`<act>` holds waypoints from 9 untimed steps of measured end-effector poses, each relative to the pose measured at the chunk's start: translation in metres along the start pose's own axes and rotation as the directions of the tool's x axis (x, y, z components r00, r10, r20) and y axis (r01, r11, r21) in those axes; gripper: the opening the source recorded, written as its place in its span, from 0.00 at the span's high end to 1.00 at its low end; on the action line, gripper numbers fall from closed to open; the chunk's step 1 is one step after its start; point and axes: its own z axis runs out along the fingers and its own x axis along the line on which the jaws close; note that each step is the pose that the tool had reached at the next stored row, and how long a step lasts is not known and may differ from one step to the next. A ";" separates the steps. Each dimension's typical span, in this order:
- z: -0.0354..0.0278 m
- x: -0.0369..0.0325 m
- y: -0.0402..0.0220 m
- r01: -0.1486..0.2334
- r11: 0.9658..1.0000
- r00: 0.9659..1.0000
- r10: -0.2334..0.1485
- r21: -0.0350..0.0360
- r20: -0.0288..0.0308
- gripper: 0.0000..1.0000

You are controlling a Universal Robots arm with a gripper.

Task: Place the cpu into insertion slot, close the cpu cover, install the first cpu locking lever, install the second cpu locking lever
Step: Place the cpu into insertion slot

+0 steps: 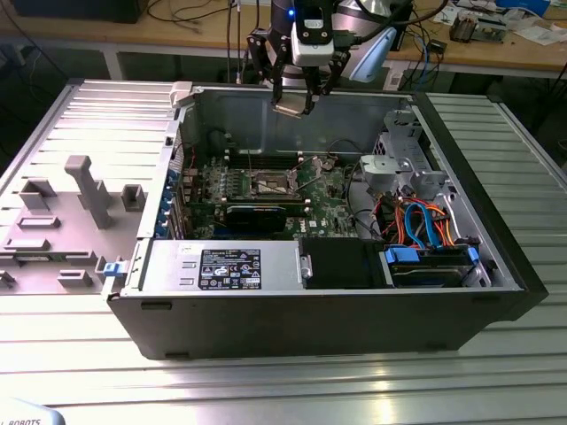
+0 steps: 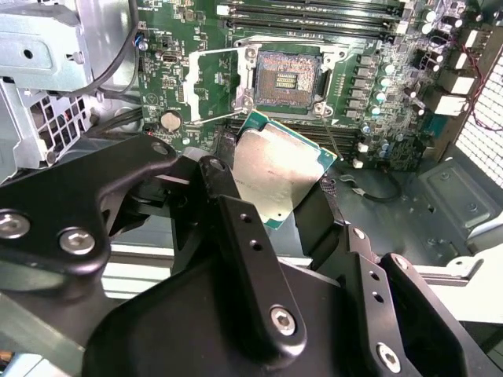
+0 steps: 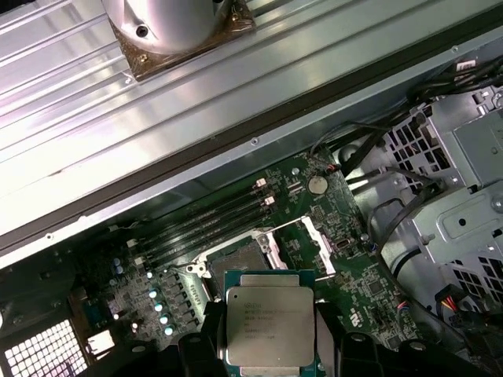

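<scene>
Dull silver-grey metal tops the small flat square cpu (image 2: 279,169), which we see pinched by its edges between the two fingers of the black gripper (image 2: 275,179). It hangs above the open black computer case (image 1: 310,319), well apart from the small square dark insertion slot (image 2: 287,76) on the green circuit board (image 2: 169,47). The thin silvery cpu cover (image 2: 198,86) lies swung open beside the slot. In the second wrist view the chip looks skewed to the socket. We judge that lowering it so could snag a corner on the rim or bend contacts, and the thin edge grip might slip.
</scene>
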 end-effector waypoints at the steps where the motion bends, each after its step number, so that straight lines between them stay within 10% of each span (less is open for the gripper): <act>1: 0.0000 0.0000 0.0000 0.000 1.000 1.000 0.000 0.000 0.000 0.46; 9: 0.0004 0.0000 0.0000 0.000 1.000 1.000 0.000 0.000 0.000 0.46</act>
